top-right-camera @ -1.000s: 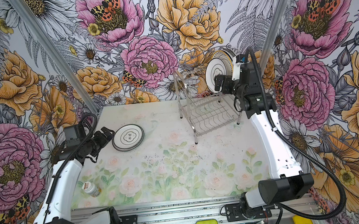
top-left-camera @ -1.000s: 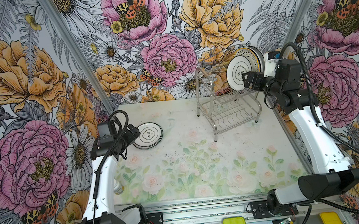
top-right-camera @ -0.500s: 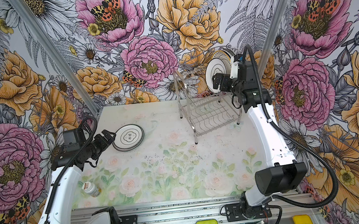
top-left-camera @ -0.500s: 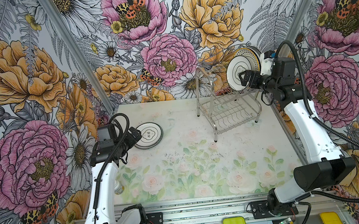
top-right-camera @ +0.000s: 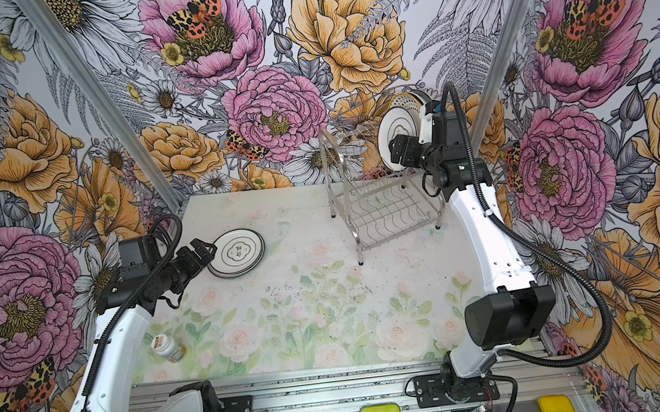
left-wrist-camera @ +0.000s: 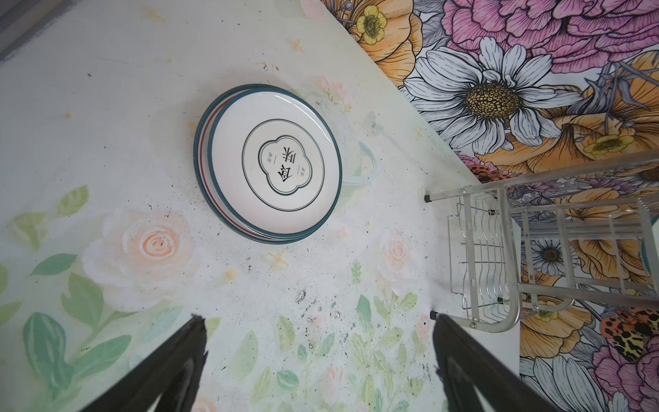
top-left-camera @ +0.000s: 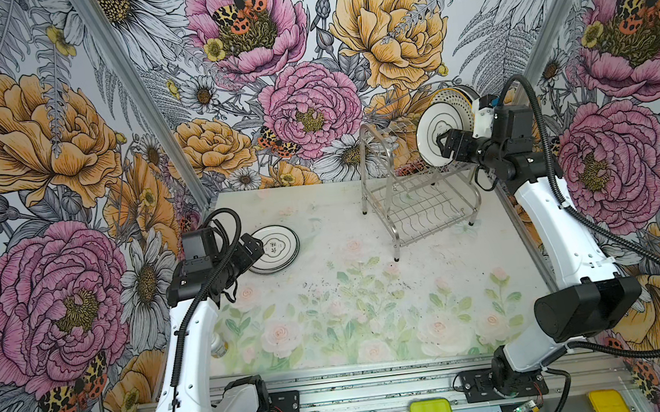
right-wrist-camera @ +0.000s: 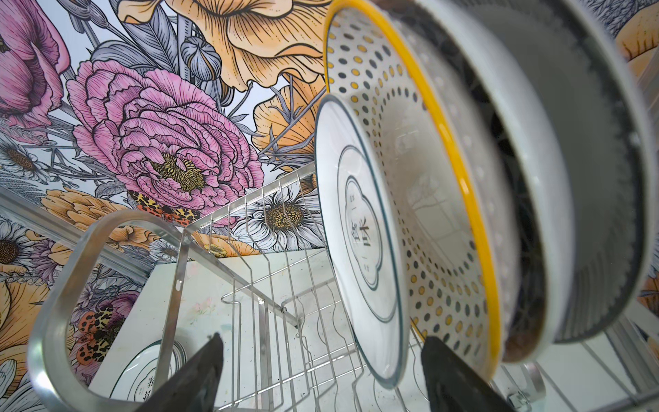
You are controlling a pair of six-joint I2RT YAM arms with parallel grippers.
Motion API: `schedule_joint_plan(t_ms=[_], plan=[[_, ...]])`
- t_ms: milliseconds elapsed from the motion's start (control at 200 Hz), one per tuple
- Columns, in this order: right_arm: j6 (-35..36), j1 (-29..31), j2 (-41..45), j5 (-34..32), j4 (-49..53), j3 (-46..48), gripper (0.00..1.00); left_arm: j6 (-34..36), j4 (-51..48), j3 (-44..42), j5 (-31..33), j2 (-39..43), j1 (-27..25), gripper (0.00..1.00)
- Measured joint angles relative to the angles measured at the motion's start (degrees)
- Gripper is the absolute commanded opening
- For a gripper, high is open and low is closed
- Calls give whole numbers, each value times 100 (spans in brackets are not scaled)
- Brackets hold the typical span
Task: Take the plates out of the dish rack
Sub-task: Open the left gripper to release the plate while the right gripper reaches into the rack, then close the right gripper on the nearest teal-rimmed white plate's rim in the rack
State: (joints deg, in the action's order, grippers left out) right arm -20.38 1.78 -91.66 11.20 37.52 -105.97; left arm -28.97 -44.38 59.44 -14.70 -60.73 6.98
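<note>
Left wrist: one rack (left-wrist-camera: 499, 249), perhaps three stacked plates (left-wrist-camera: 267, 164).

Shiny steel wire dish rack (top-left-camera: 425, 209), two-level, with arched end hoops and a wavy-wire lower shelf, standing upright on thin legs at the far right of the table (top-left-camera: 329, 299). Its upper level carries plates on edge, grouped at the right end. Foremost is a white round plate (top-left-camera: 436, 137) with a thin dark-teal rim and black characters in a lobed medallion. Directly behind it is a dotted plate (right-wrist-camera: 428, 214) with a yellow rim, rising above it, then further pale plates (right-wrist-camera: 570, 178) (blurred; count unclear). A stack of matching teal-rimmed plates (left-wrist-camera: 274, 167) lies flat, face up, on the table well left of the rack; one rim in it shows a red line.
</note>
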Motion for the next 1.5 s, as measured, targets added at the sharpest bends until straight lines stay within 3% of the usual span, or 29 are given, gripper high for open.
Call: schedule_joint_plan(t_ms=[470, 841, 1501], plan=[[28, 0, -385, -267, -4, -114, 59, -35, 0, 0, 7, 0, -153, 99], [160, 7, -581, -503, -61, -184, 46, -66, 0, 0, 7, -103, -162, 99], [452, 133, -675, -918, -138, -186, 15, -105, 0, 0, 28, -348, -190, 99]])
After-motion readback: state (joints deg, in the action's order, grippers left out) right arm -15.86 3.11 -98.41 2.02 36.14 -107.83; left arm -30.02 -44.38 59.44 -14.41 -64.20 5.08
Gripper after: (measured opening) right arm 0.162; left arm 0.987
